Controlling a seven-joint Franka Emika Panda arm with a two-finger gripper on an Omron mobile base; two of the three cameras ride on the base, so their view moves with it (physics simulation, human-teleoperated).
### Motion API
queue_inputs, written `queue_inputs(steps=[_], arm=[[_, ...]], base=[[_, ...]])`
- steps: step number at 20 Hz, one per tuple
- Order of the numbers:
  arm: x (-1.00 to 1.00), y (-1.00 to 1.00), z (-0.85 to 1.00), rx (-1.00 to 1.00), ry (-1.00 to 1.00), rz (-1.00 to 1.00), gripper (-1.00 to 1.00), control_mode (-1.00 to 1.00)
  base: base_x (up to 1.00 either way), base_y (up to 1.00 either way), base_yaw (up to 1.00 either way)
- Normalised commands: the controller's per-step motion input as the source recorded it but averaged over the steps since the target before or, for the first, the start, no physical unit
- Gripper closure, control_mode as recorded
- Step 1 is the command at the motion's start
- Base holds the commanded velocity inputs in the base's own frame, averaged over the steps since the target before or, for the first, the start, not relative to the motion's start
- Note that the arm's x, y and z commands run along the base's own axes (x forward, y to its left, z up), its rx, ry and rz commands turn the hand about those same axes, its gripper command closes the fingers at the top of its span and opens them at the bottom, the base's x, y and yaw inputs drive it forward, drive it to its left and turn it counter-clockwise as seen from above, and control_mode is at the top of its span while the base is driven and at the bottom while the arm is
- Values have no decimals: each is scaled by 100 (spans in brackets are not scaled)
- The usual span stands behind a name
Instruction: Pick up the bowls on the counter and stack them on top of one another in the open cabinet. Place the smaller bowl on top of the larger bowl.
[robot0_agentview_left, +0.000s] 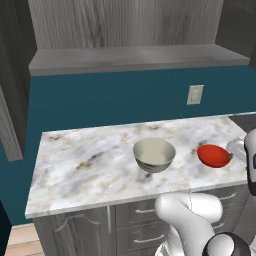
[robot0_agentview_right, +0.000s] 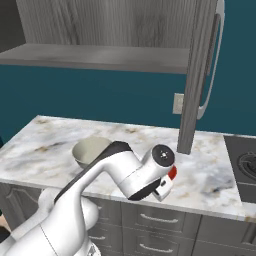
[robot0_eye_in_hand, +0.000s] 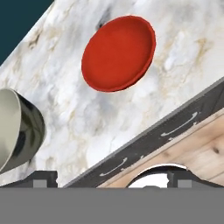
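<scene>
While both bowls sit on the counter (robot0_agentview_left: 75, 170), nothing is stacked: larger bowl (robot0_agentview_left: 154, 155) beside smaller bowl (robot0_agentview_left: 214, 155), open cabinet (robot0_agentview_left: 135, 58) above bare, gripper (robot0_eye_in_hand: 111, 177) jaws apart, holding nothing.

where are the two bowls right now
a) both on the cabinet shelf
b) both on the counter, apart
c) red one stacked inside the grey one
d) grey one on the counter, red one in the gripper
b: the grey bowl and the red bowl both sit on the counter with bare marble between them, and nothing sits on the cabinet shelf.
</scene>
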Motion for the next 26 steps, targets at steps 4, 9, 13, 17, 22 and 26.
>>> queue_inputs(steps=[4, 9, 13, 17, 22, 26], arm=[[26, -6, -19, 0, -1, -3, -100, -100], [26, -14, -21, 0, 0, -2, -100, -100], [18, -21, -23, 0, 0, -3, -100, -100], [20, -27, -23, 0, 0, -2, -100, -100], [30, -29, -22, 1, 2, 0, -100, -100], [31, -25, -22, 1, 2, 0, -100, -100]], base=[[0, 0, 0], [0, 0, 0], [0, 0, 0], [0, 0, 0], [0, 0, 0], [0, 0, 0]])
